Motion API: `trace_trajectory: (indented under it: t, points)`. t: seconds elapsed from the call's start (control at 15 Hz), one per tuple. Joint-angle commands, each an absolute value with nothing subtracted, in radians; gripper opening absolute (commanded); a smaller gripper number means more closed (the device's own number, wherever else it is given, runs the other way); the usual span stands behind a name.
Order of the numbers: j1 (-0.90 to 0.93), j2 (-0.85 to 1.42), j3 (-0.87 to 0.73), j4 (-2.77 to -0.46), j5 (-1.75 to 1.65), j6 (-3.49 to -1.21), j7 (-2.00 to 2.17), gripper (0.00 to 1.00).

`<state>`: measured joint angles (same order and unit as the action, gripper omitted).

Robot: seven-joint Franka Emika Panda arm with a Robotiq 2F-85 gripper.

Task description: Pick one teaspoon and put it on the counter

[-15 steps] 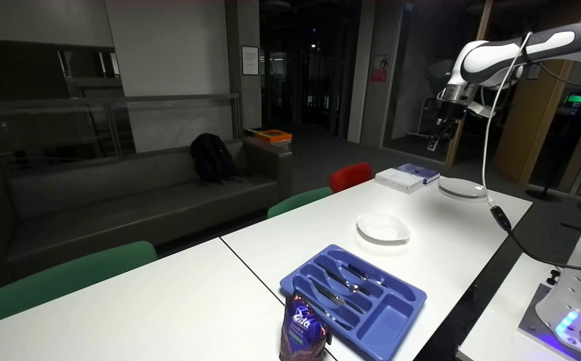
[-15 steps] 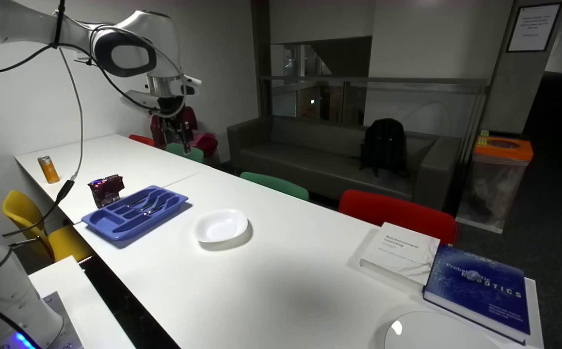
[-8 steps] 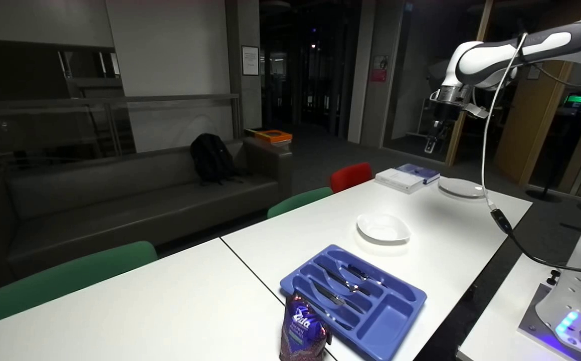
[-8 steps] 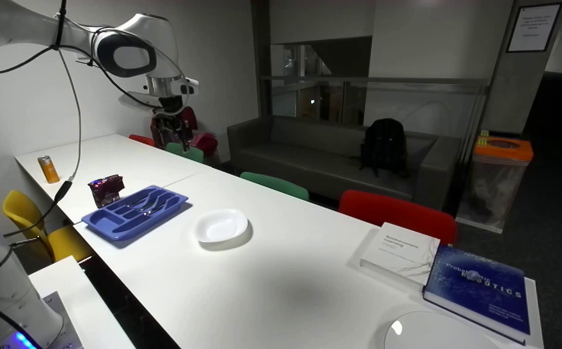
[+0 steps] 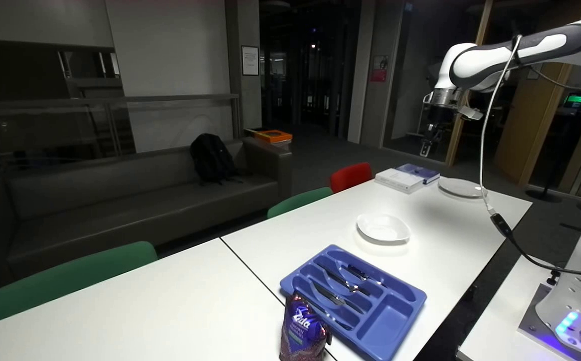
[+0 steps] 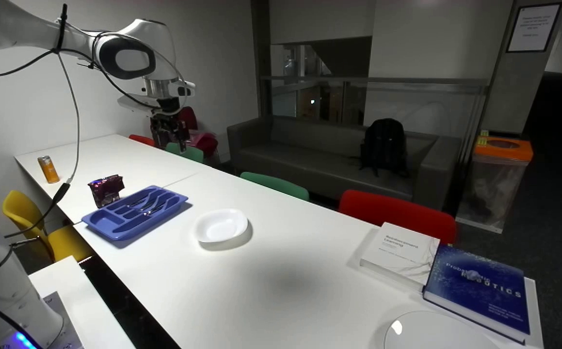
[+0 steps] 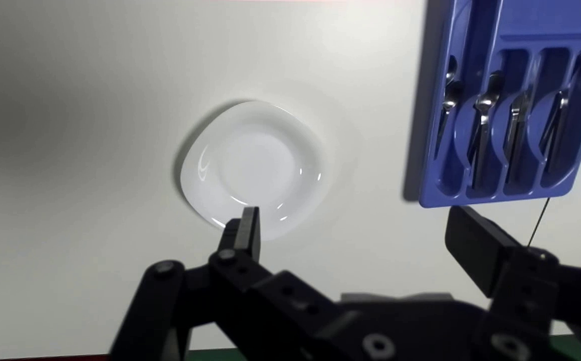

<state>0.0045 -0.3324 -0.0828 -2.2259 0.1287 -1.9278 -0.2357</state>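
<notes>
The blue cutlery tray (image 7: pixel 496 197) lies on the white counter (image 7: pixel 360 150) in the wrist view at the upper right; it also shows in both exterior views (image 5: pixel 385 321) (image 6: pixel 104 220). Two small grey metal spoons, which look like the teaspoons (image 7: pixel 450 98), lie in its outer compartment nearest the bowl. In an exterior view they are small and partly hidden (image 5: pixel 363 275). My gripper (image 7: pixel 356 220) is open and empty, high above the counter on the bowl's side of the tray. It also shows in both exterior views (image 5: pixel 425 148) (image 6: pixel 170 138).
A white bowl (image 7: pixel 255 165) sits beside the tray. A purple shiny packet (image 5: pixel 301 331) stands at the tray's far side. Two books (image 6: pixel 402 252) and a round white plate (image 6: pixel 431 334) lie at one end. A cable (image 5: pixel 486 125) hangs from the arm.
My gripper has moved a little toward the tray's side and slightly down, staying high above the counter. The tray, cutlery and bowl have not moved.
</notes>
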Motion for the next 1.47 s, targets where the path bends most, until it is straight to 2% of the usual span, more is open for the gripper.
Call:
trace_trajectory:
  t: [0.0, 0.53, 1.13, 1.4]
  points:
    - [0.037, -0.263, -0.004, -2.191, 0.106, -1.956, -0.147, 1.00]
    - [0.111, -0.079, 0.155, -2.128, 0.107, -2.150, 0.179, 1.00]
    - [0.129, -0.038, 0.159, -2.116, 0.124, -2.139, 0.163, 1.00]
    - [0.143, 0.010, 0.179, -2.098, 0.086, -2.175, 0.305, 1.00]
